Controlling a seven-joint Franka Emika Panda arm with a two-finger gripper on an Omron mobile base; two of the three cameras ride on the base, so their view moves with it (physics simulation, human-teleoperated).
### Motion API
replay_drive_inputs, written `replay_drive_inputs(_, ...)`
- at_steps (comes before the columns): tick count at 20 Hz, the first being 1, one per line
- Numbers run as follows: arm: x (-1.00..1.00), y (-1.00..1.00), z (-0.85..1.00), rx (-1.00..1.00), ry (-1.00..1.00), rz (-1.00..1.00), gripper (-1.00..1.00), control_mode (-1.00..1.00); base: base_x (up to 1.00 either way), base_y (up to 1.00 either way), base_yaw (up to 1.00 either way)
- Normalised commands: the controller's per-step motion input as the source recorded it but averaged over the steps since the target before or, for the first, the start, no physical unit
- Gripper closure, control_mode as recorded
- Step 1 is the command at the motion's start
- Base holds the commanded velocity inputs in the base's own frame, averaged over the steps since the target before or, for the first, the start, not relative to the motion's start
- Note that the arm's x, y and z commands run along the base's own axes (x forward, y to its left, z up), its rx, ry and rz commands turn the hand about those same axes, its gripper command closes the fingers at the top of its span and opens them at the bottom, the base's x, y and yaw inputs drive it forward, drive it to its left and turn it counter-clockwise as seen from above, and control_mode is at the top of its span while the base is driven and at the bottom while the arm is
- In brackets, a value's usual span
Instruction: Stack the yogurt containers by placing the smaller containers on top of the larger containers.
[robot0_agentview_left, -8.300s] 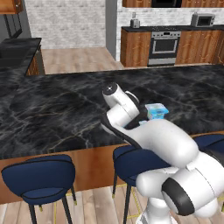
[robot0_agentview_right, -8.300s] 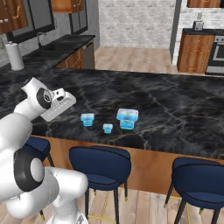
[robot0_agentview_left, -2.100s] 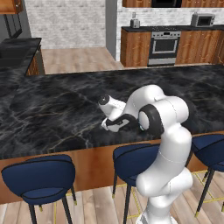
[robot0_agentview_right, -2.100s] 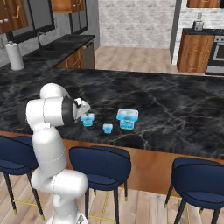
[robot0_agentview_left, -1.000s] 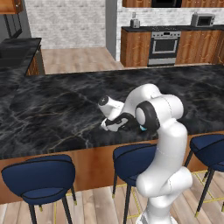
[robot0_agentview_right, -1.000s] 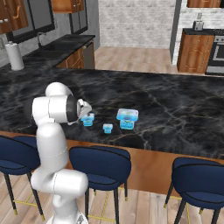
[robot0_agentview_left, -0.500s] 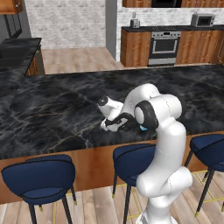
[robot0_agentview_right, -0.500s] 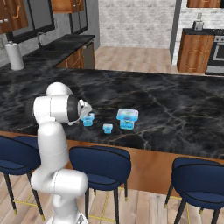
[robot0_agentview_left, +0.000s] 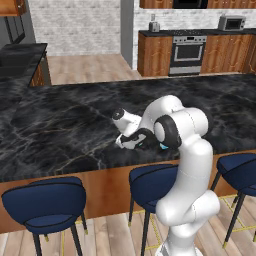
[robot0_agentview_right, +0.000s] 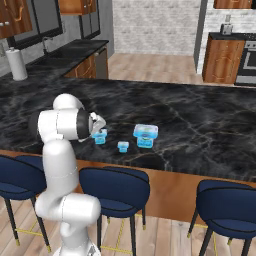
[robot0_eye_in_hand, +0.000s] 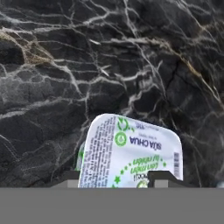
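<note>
Three light-blue yogurt tubs with white tops stand in a row near the counter's front edge. The largest tub (robot0_agentview_right: 145, 135) is on the right, the tiny one (robot0_agentview_right: 123, 146) in the middle, the middling flatter one (robot0_agentview_right: 101, 138) on the left. My gripper (robot0_agentview_right: 98, 131) hangs straight over the middling tub, pointing down at it. In the hand view that tub's printed white top (robot0_eye_in_hand: 131, 151) lies low at my two fingertips, and the gripper (robot0_eye_in_hand: 117, 177) is open, the left tip beside the tub and the right one over its top. The hand (robot0_agentview_left: 129, 142) is low over the counter.
The black marble counter (robot0_agentview_right: 200, 130) stretches wide behind and beside the tubs. Blue bar stools (robot0_agentview_right: 115, 187) stand under its front edge. A paper towel roll (robot0_agentview_right: 17, 64) is far off at the back left.
Over the last seconds the arm swung down from high above the counter to the middling tub. In the last second the hand has barely shifted.
</note>
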Motion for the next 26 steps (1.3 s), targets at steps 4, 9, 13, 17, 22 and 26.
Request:
replay_drive_inputs(4,0.00,0.00,0.00,0.00,0.00,0.00,1.00,-1.00,0.00,0.00,0.00)
replay_drive_inputs(9,0.00,0.00,0.00,0.00,0.00,0.00,1.00,-1.00,0.00,0.00,0.00)
replay_drive_inputs(13,0.00,0.00,0.01,0.00,0.00,0.00,1.00,-1.00,0.00,0.00,0.00)
replay_drive_inputs(17,0.00,0.00,0.06,0.00,-0.03,0.00,1.00,-1.00,0.00,0.00,0.00)
replay_drive_inputs(22,-0.01,0.00,0.08,-0.03,-0.09,0.00,1.00,-1.00,0.00,0.00,0.00)
replay_drive_inputs(26,0.00,0.00,0.05,-0.05,-0.12,0.00,1.00,-1.00,0.00,0.00,0.00)
